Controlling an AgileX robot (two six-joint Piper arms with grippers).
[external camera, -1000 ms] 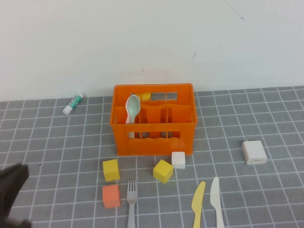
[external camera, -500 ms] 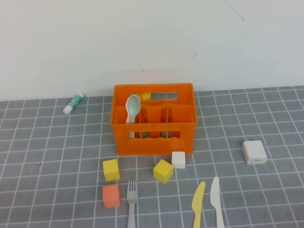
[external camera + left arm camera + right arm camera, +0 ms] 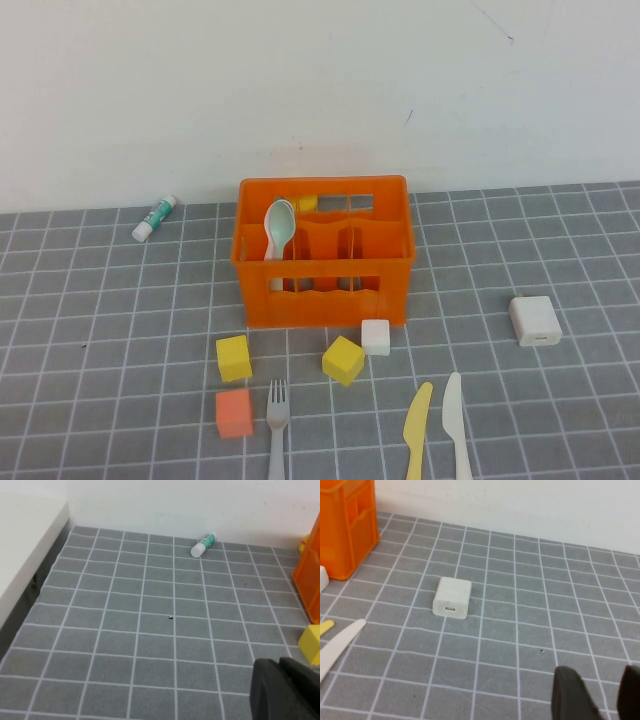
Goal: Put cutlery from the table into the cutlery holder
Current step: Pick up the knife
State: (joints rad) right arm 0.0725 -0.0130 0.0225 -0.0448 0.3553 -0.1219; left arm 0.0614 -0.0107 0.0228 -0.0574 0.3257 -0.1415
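The orange cutlery holder (image 3: 322,262) stands at the middle of the table, with a mint green spoon (image 3: 279,228) upright in its left compartment and a pale one close against it. The grey fork (image 3: 277,428), yellow knife (image 3: 416,430) and white knife (image 3: 456,424) lie on the table in front. Neither gripper shows in the high view. My left gripper (image 3: 280,672) is shut and empty over bare table, left of the holder (image 3: 312,580). My right gripper (image 3: 600,680) is open and empty, right of the white knife (image 3: 337,647) and the holder (image 3: 347,525).
Two yellow cubes (image 3: 234,357) (image 3: 343,360), a salmon cube (image 3: 234,412) and a small white cube (image 3: 375,336) sit between holder and cutlery. A white square block (image 3: 534,321) lies to the right, also in the right wrist view (image 3: 452,597). A glue stick (image 3: 154,217) lies back left.
The dark left arm that showed at the lower left edge of the high view a second ago has gone out of that view. Nothing on the table has moved.
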